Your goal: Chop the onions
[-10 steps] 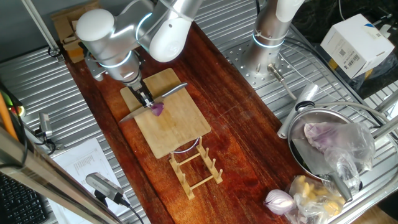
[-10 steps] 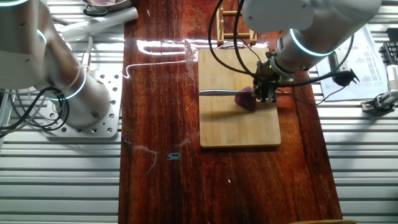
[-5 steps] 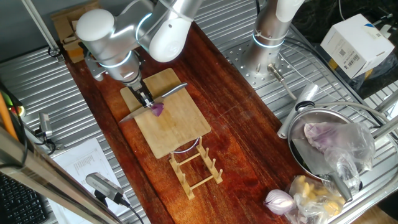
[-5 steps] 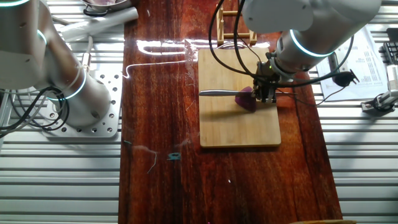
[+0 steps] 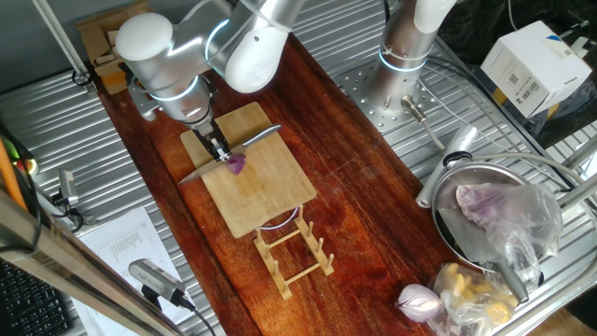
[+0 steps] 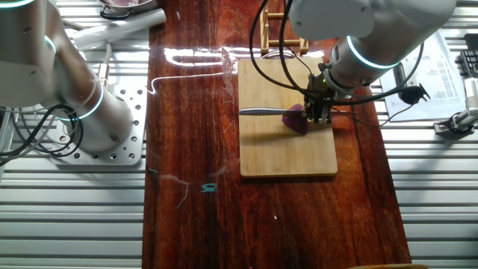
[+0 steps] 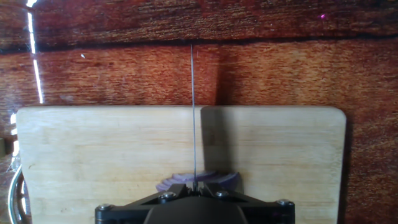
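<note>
**Onion wedge under the blade: where this cut could fail**

Onion point(image 5: 237, 164) is a small purple wedge lying on the cutting board point(image 5: 261, 196), nearer the board's far edge than the edge by the wooden rack point(image 5: 294, 250). The board sits on the dark wooden table point(image 5: 345, 187), toward the table's far end in the one fixed view.

Biggest risk, as I judge it, is the board itself. It lies loose on polished wood, so a hard downward push near one edge could slide or rock it toward the rack, which stands just beside it.

Next is the knife point(image 6: 265, 111). The end effector point(image 6: 320, 112) is pinching its blade, with the blade running out across the board and its edge seen as a thin line in the hand view. Two narrow fingers on a slim blade may let the knife twist under load; the blade would then lean and skid off sideways.

Smallest, the onion. The blade meets it near its middle, not its end. A curved, slick wedge can still squirt out from under the edge, roll across the board, or drop to the table uncut. How deep the blade sits in it cannot be told.
</note>
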`<state>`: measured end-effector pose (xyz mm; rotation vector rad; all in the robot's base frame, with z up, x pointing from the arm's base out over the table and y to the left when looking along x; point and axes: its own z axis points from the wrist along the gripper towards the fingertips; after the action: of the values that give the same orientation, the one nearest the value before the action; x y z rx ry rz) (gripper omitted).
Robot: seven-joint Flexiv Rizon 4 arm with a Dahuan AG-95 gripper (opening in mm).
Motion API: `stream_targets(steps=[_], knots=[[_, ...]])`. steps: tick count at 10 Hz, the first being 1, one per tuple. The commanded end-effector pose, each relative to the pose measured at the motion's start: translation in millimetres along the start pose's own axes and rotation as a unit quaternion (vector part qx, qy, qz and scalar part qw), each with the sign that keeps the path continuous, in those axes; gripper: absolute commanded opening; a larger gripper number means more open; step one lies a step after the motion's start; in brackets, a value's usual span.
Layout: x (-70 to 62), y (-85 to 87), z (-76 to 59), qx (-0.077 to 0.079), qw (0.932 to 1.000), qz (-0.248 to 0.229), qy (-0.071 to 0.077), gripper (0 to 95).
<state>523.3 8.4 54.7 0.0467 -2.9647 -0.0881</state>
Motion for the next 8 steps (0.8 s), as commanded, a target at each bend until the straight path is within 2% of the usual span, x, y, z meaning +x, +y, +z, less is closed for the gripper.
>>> stream_targets(steps=[1,2,3,8], knots=[[-0.7,-0.1,1.3,0.0,1.0,0.006,0.002,0.0],[-0.6,0.1,0.4,0.0,1.0,0.006,0.002,0.0],[-0.3,0.4,-0.9,0.001,1.0,0.004,0.001,19.0],[0.8,0.8,-4.1,0.001,1.0,0.004,0.0,19.0]])
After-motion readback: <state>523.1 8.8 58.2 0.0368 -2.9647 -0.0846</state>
